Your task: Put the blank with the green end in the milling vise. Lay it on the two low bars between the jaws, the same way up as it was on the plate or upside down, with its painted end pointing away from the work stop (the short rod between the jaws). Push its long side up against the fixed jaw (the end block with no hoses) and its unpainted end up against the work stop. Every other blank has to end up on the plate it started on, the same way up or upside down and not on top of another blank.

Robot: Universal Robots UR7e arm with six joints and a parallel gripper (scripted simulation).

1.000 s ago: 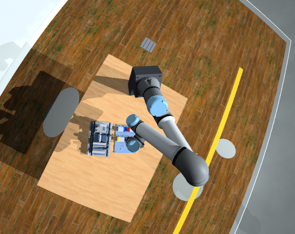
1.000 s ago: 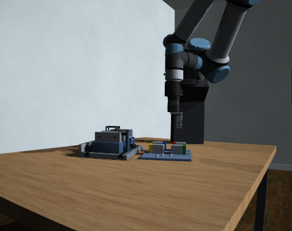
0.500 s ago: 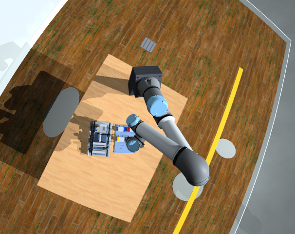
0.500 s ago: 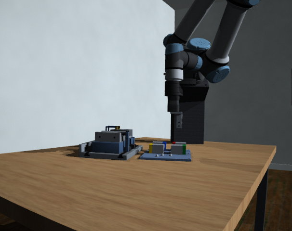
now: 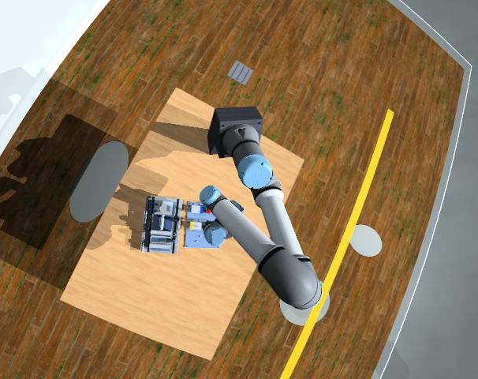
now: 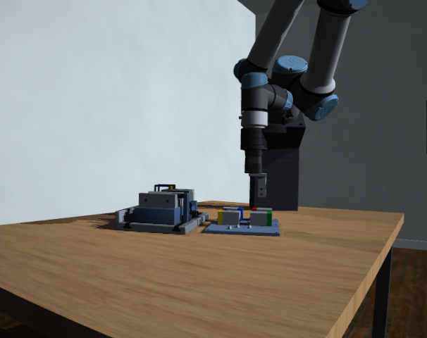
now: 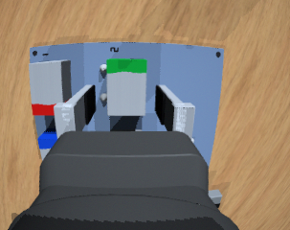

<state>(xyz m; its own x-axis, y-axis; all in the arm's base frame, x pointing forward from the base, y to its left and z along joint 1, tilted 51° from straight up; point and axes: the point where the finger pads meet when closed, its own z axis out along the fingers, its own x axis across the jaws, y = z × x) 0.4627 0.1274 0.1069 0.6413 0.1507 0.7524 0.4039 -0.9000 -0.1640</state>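
With end effector (image 7: pixel 124 107) open, green-end blank (image 7: pixel 125 86) btwn fingers.

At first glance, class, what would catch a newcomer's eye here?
The big grey arm folds over the wooden table, its open gripper hanging above the green-ended block on the blue plate. Beside the plate stands the vise, and a yellow line crosses the floor.

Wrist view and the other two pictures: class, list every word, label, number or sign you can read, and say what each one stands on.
No readable text in any view.
Blue plate: two tiny dark marks on its far edge, too small to read.
Vise: no legible label.
Blanks: colour-painted ends only, such as the green end; no writing.
Floor: a yellow line, no lettering.
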